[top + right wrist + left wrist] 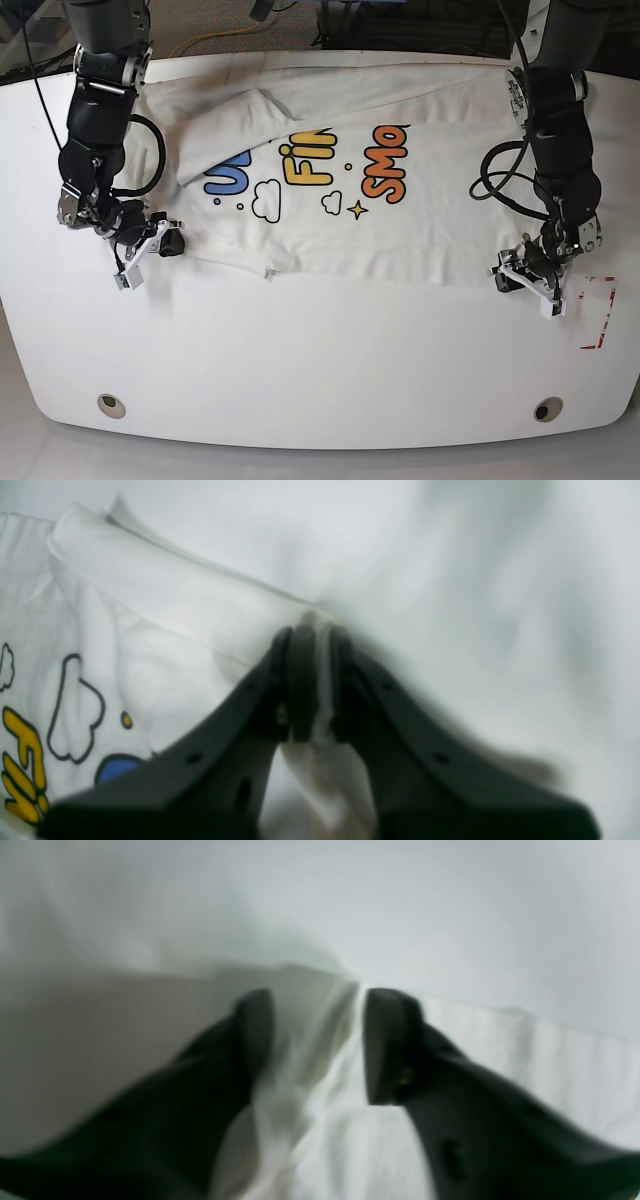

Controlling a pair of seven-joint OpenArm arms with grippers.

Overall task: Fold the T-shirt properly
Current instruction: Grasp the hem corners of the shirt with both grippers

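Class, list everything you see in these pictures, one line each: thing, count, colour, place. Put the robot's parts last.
T-shirt: one, white with blue, yellow and orange lettering, spread across the table's far half
Table: one, white, beneath the shirt
Round fittings: two, beige rims, near corners
Marking: one, red, table's edge area beside the left arm
Left gripper: one, black, around the shirt's edge, jaws apart
Right gripper: one, black, pinching the shirt's edge

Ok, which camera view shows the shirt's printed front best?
The base view: the coloured lettering, clouds and star on the T-shirt are visible, though folded cloth overlaps some letters. The right wrist view catches only clouds and bits of yellow and blue lettering; the left wrist view shows blurred white cloth.
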